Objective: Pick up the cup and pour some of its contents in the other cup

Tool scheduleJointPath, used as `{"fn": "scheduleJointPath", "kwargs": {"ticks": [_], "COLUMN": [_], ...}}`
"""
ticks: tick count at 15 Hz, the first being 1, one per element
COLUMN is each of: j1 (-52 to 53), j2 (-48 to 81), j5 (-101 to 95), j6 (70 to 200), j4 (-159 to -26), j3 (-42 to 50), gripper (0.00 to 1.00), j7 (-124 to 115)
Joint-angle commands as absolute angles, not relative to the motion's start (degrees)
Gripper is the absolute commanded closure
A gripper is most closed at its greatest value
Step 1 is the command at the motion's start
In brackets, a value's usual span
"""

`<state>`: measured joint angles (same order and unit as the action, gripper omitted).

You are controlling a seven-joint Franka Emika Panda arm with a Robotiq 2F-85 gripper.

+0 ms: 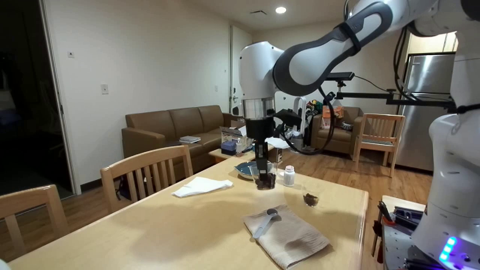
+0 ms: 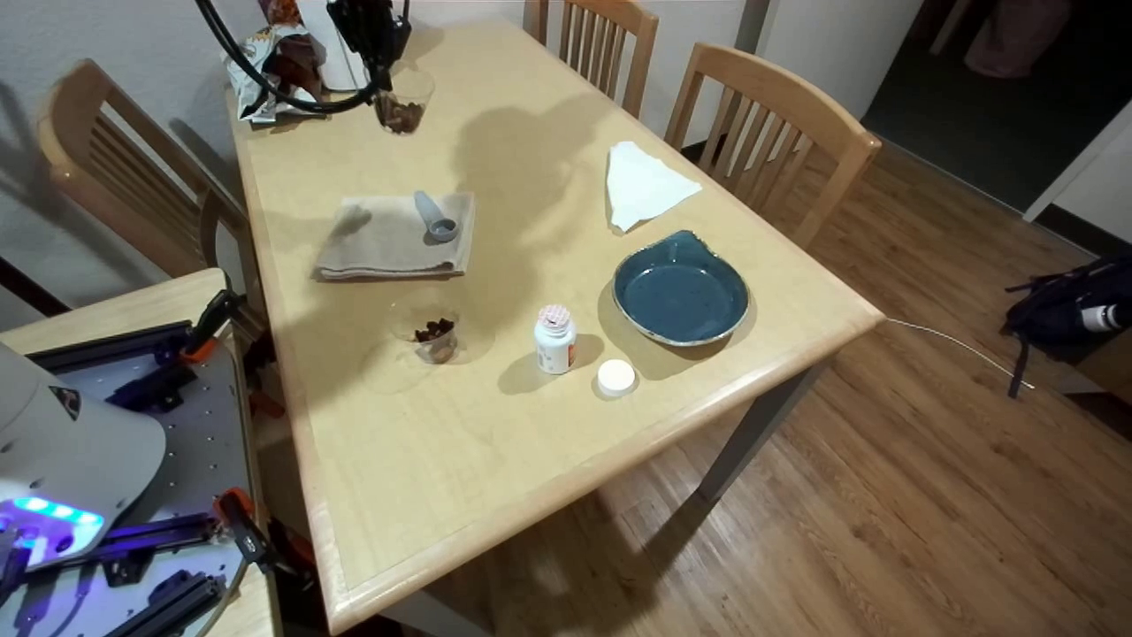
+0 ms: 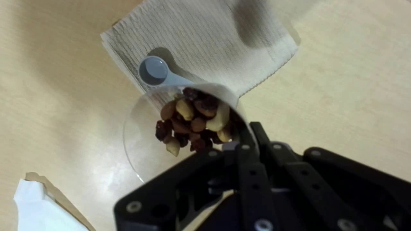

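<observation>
Gripper is pinched almost fully on wall of nut cup, mouth prob. left clear for pouring. It is held abv. table, approx. upright, presum. so nuts aren't spilt. Target cup, part-filled, is stood nr. bottle.

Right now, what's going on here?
A robot arm is handling a clear cup: its gripper is shut on the cup's side, holding it above the table. Inside are nuts and dark pieces that look like dried fruit. A second clear cup, with some dark bits inside, stands on the table. The raised cup is not over it, so no pouring seems under way.
</observation>
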<state>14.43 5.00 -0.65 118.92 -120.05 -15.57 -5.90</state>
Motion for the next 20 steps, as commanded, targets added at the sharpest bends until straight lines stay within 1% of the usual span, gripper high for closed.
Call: {"fn": "scheduleJointPath", "kwargs": {"ticks": [1,5,7,12,16,20], "j1": [14.8,15.7,15.7,15.0,16.9,18.9], "j2": [5.1,7.3,9.2,15.5,18.4,19.2], "j5": [-0.6,-12.7,-16.5,-15.3,-21.3,-26.8], "j6": [118.8,125.7,130.3,143.5,144.0,138.2], "j4": [-119.9,-120.8,-120.7,-119.5,-116.1,-113.2], "j3": [-15.2,-14.7,-14.0,-11.3,-7.6,-5.1], "gripper": [0.95,0.94,0.95,0.95,0.95,0.95], "j7": [-5.9,-7.6,-8.8,-8.6,-9.6,-10.1]}}
